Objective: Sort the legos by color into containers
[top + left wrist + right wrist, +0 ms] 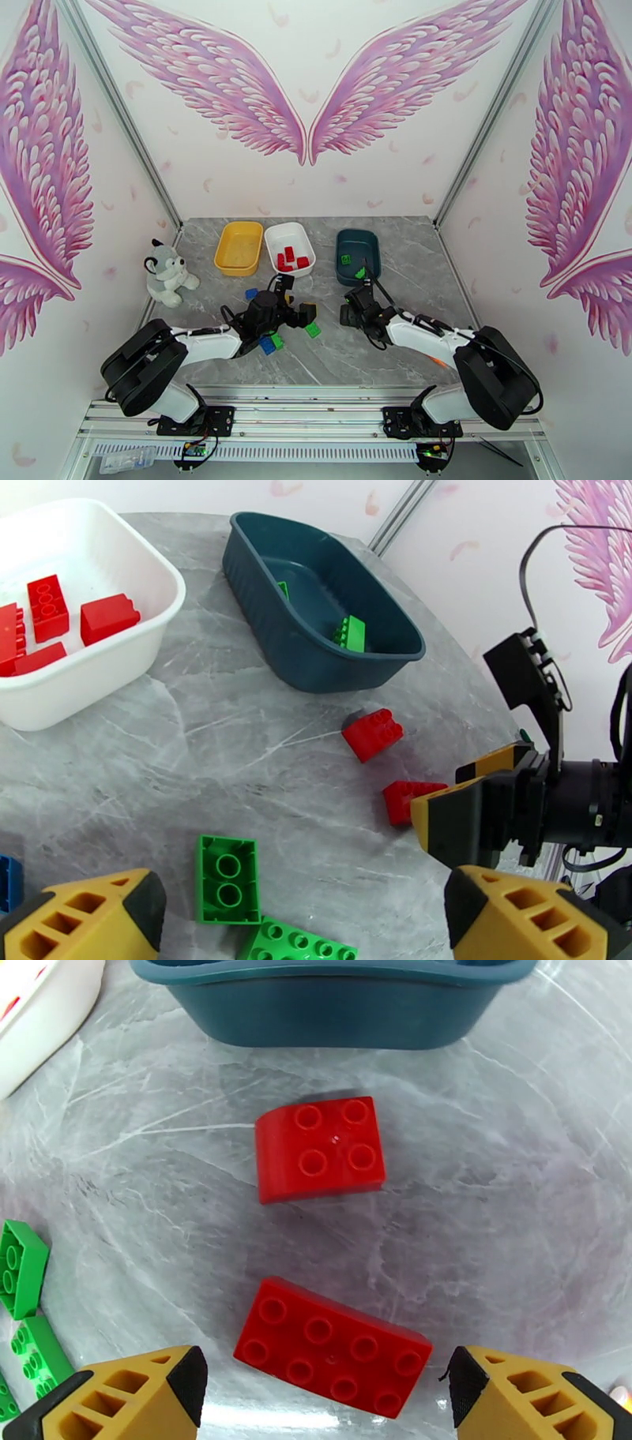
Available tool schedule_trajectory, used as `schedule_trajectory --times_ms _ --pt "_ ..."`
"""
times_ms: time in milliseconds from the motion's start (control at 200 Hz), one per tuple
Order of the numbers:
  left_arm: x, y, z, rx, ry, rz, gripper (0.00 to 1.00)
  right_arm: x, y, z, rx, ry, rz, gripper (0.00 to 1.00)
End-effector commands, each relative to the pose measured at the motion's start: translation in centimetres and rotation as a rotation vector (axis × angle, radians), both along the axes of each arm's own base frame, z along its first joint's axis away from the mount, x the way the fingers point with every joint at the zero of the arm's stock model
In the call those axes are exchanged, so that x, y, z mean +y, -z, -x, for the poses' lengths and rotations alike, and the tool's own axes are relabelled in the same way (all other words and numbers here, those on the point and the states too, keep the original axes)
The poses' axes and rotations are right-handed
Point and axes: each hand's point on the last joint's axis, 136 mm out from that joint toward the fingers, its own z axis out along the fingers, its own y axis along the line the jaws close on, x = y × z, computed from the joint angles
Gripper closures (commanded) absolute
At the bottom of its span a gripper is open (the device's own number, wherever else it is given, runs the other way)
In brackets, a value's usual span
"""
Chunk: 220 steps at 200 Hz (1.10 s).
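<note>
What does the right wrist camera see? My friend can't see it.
A long red eight-stud lego lies on the grey marble table in the gap of the open right pincer, with a red four-stud lego beyond it. A dark teal tray sits behind them; green legos lie at the left edge.

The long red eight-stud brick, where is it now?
In the right wrist view the long red brick lies on the grey table, framed by the open right claw, the square red brick and teal tray beyond it.
</note>
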Motion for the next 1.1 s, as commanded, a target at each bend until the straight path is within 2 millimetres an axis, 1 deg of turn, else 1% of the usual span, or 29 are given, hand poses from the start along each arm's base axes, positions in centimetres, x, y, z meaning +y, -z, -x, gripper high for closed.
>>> schedule_trajectory --times_ms 0,235,420,535,685,800,910,985,1095 --pt "-1.2 -1.8 -0.9 -0.047 0.005 0.036 0.01 -0.2 0.2 -0.1 -0.031 0.047 -0.049 0.13" --pt "-1.2 -2.4 -0.9 -0.066 0.004 0.043 0.01 0.3 2.2 -0.1 0.017 0.044 -0.049 0.14" --pt "-1.0 -2.8 -1.0 -0.081 -0.002 0.04 0.01 1.4 3.7 -0.9 0.056 0.025 -0.051 0.18" --pt "-0.9 -2.9 -1.0 -0.086 -0.005 0.038 0.01 2.2 4.0 -1.8 0.063 0.018 -0.05 0.2" --pt "-0.7 -3.0 -1.0 -0.088 -0.009 0.034 0.01 2.6 4.6 -2.5 0.074 0.018 -0.016 0.24" --pt "-0.5 -3.0 -1.0 -0.089 -0.015 0.033 0.01 2.7 4.6 -2.7 0.071 0.026 0.008 0.29" --pt "-0.3 -2.9 -1.1 -0.086 -0.018 0.031 0.01 2.6 4.5 -2.5 0.069 0.027 0.013 0.35" --pt "-0.2 -2.7 -1.1 -0.081 -0.02 0.03 0.01 2.8 3.9 -2.4 0.057 0.022 0.013 0.4" --pt "0.1 -2.6 -1.4 -0.07 -0.027 0.035 0.01 3.4 2.4 -2.3 0.025 -0.001 -0.016 0.46"
